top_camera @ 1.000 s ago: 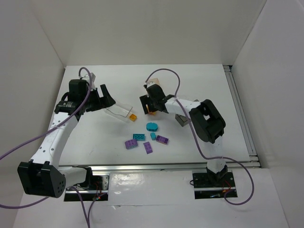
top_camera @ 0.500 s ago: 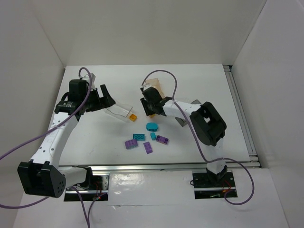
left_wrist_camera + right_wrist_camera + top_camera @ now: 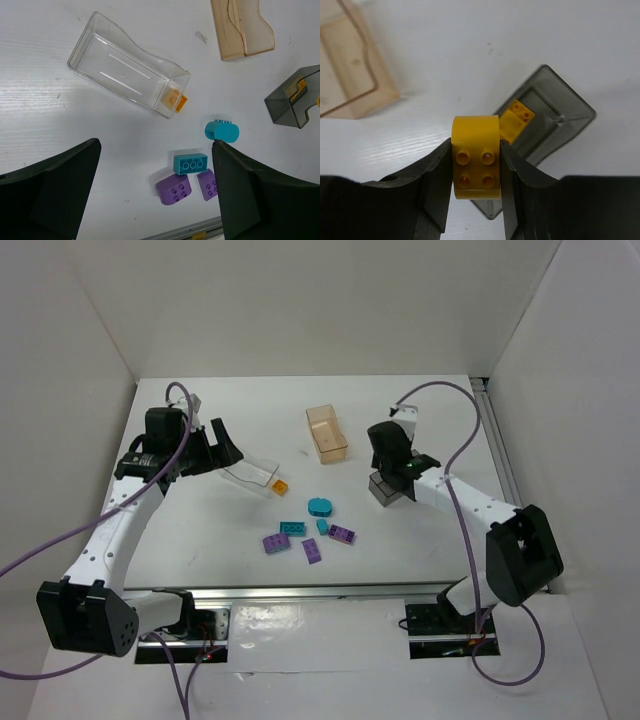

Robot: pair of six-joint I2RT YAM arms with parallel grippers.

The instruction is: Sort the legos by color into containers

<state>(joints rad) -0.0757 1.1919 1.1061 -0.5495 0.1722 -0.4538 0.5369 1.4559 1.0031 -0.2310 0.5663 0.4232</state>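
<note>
Here R gripper [image 3: 475,165] was clamped on yellow brick [image 3: 475,145], studs facing wrist cam, long axis along fingers [image 3: 435,190], above grey bin [image 3: 570,117] nr right edge. L gripper [image 3: 155,170] gaped wide, empty, nr left edge.

White table [image 3: 250,410], plain white walls [image 3: 320,300]

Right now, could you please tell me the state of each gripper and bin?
Right gripper: shut on rounded yellow brick.
Left gripper: open, empty.
Clear bin: empty.
Peach bin: empty.
Grey bin: holds one small yellow brick.
</note>
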